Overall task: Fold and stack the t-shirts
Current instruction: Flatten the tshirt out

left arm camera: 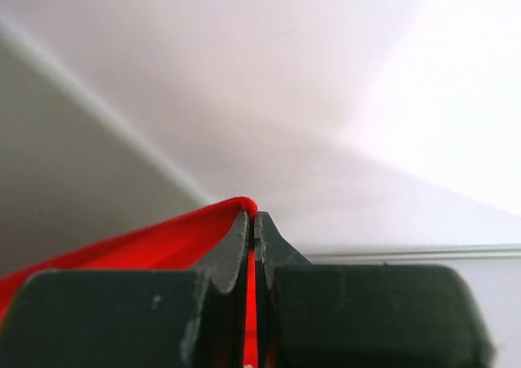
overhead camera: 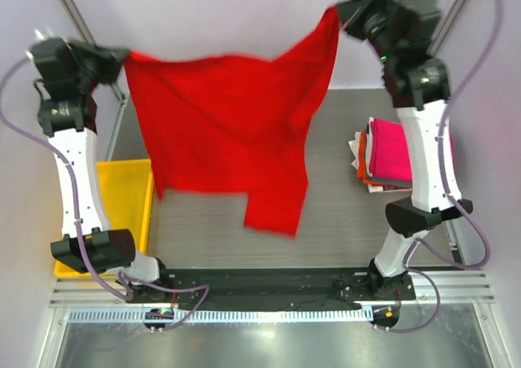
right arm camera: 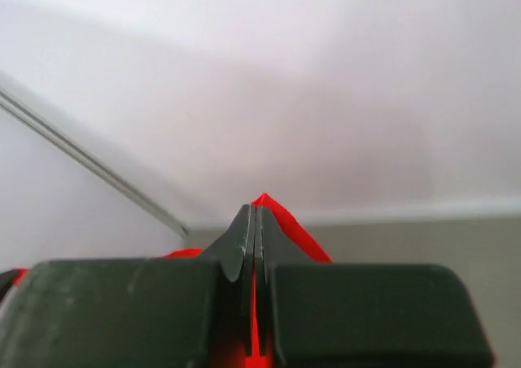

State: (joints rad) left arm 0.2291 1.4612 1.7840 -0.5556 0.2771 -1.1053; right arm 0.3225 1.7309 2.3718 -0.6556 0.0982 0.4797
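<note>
The red t-shirt is held up off the table and is stretched as a wide hanging sheet between the two arms. One upper corner is clamped in the left gripper at the far left, and the other is clamped in the right gripper at the far right. Between the two grips the upper edge is seen to sag slightly. The lower part hangs toward the near side, with one longer, slightly blurred flap at the middle right. Whether that flap touches the table cannot be told. In the left wrist view the jaws are pressed together on a thin line of red cloth, and the rest of the cloth is seen running off to the left. In the right wrist view the jaws are likewise shut tight on red cloth, and a small peak of it is seen above and to the right of the tips. A stack of folded t-shirts is laid on the right side of the table, partly hidden by the right arm. A magenta-pink shirt is seen on top, with orange and white edges showing at its left side. A yellow tray is set at the near left, just beside the left arm.
</note>
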